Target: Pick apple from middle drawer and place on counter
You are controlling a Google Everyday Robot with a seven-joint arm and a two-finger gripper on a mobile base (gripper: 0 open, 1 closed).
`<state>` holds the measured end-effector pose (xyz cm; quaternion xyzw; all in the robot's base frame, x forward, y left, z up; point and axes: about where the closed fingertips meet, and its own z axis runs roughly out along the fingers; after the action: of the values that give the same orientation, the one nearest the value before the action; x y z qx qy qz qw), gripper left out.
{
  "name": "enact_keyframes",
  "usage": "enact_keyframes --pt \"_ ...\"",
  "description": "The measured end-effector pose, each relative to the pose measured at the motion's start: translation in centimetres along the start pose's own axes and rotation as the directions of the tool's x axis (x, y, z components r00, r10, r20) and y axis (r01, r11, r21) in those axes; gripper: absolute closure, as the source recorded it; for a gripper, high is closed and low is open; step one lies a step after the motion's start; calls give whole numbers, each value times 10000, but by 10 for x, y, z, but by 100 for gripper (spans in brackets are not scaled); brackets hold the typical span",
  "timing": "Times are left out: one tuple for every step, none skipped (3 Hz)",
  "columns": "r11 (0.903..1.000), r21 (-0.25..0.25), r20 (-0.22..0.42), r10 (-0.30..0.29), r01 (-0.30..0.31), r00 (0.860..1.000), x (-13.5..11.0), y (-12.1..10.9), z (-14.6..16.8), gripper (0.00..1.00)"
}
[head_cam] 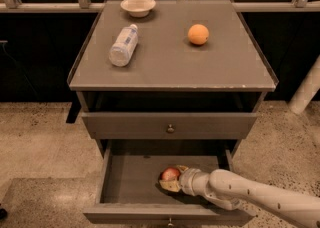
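The apple (170, 173) is seen lying on the floor of the pulled-out middle drawer (125, 182), right of its centre and nearer the front wall than the back. Its lower and right sides are covered by the gripper (173, 180), which is set low inside the drawer right against the fruit; whether the apple is grasped or merely bracketed cannot be told. The pale arm (250, 194) is laid nearly level, reaching in from the lower right over the drawer's front right corner, and it is cut off by the picture's edge. The back of the drawer is lost in shadow under the closed drawer front (170, 125) above. On the bench (170, 69), well apart from one another, an orange (198, 34), a plastic bottle (123, 46) lying on its side and a small bowl (138, 5) are found.
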<state>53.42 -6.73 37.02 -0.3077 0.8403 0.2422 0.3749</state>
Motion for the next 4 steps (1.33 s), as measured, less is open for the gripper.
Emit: enact_keyframes --pt "9999 -130 69 62 -61 10000 -2 2 -1 89" --pt "9988 -387 383 316 -302 9988 -29 -9 -35 100" --pt "9948 -989 447 268 -223 9986 -69 8 -83 100" --pt "9916 -1285 485 -49 111 9988 -113 23 -126 100"
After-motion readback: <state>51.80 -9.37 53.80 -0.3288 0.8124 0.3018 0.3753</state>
